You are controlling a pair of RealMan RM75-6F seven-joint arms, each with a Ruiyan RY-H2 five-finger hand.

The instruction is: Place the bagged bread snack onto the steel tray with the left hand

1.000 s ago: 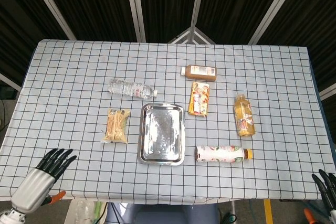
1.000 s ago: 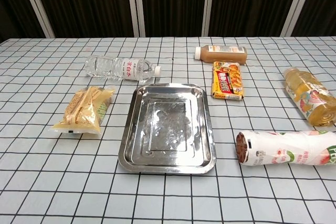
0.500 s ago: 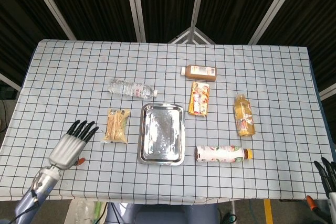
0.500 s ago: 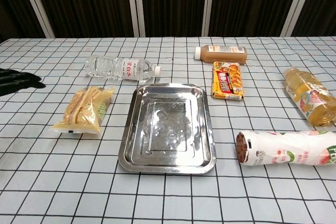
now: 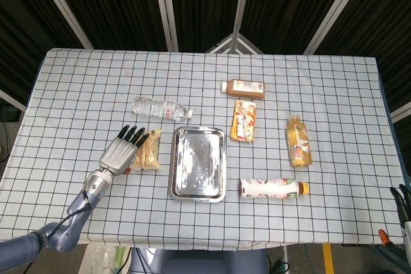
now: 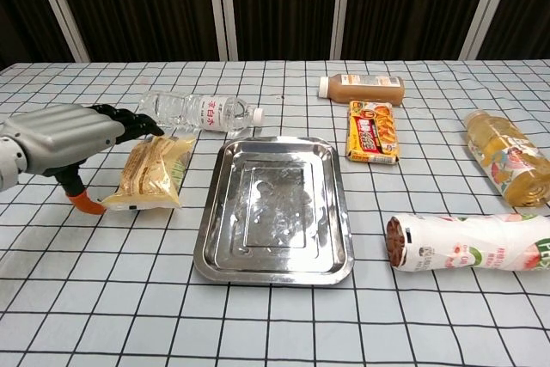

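Observation:
The bagged bread snack [image 5: 150, 150] [image 6: 159, 173], a clear bag of tan bread sticks, lies just left of the steel tray [image 5: 198, 165] [image 6: 273, 205]. The tray has nothing in it. My left hand [image 5: 119, 151] [image 6: 62, 138] hovers over the bag's left side with grey palm down. Its dark fingers [image 6: 129, 119] are stretched out and reach over the bag's far left corner. The orange-tipped thumb [image 6: 85, 203] hangs by the bag's near left end. It holds nothing. Of my right hand [image 5: 403, 198] the dark fingers, the orange-tipped thumb and part of the pale hand show at the bottom right edge.
A water bottle [image 5: 160, 108] [image 6: 199, 112] lies behind the bag. A brown bottle [image 5: 244, 86], an orange snack packet [image 5: 244, 120], a yellow juice bottle [image 5: 298, 140] and a white-pink bottle [image 5: 270, 188] lie right of the tray on the checked tablecloth.
My left hand has swept from the table's front left corner up and right to the bag. The bag has shifted slightly toward the tray. My right hand has sunk lower at the edge.

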